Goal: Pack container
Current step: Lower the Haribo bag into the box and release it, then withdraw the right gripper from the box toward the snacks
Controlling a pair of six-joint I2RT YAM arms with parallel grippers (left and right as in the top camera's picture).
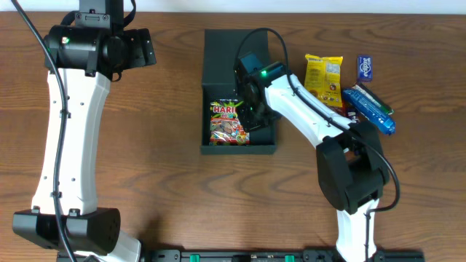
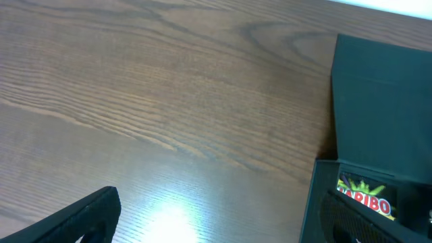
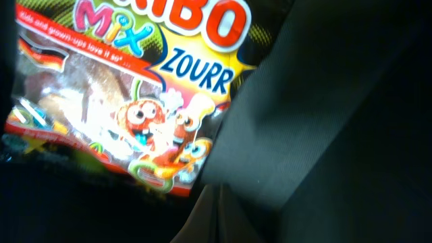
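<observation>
The dark teal container [image 1: 240, 149] stands open at the table's middle, its flap lid [image 1: 233, 58] lying flat behind it. A Haribo gummy packet [image 1: 228, 122] lies flat inside on the left. My right gripper [image 1: 251, 116] is down inside the container beside the packet's right edge. In the right wrist view its fingers [image 3: 233, 219] are pressed together with nothing between them, just below the packet [image 3: 135, 88]. My left gripper [image 1: 149, 47] hovers open over bare wood at the far left. Its view catches the container's lid [image 2: 378, 101] and the packet [image 2: 364, 196].
Right of the container lie loose snacks: a yellow packet [image 1: 324, 78], a small blue packet [image 1: 366, 68] and a long blue bar [image 1: 370, 108]. The right arm's base [image 1: 310, 255] stands at the front right, the left arm's base [image 1: 69, 229] at the front left.
</observation>
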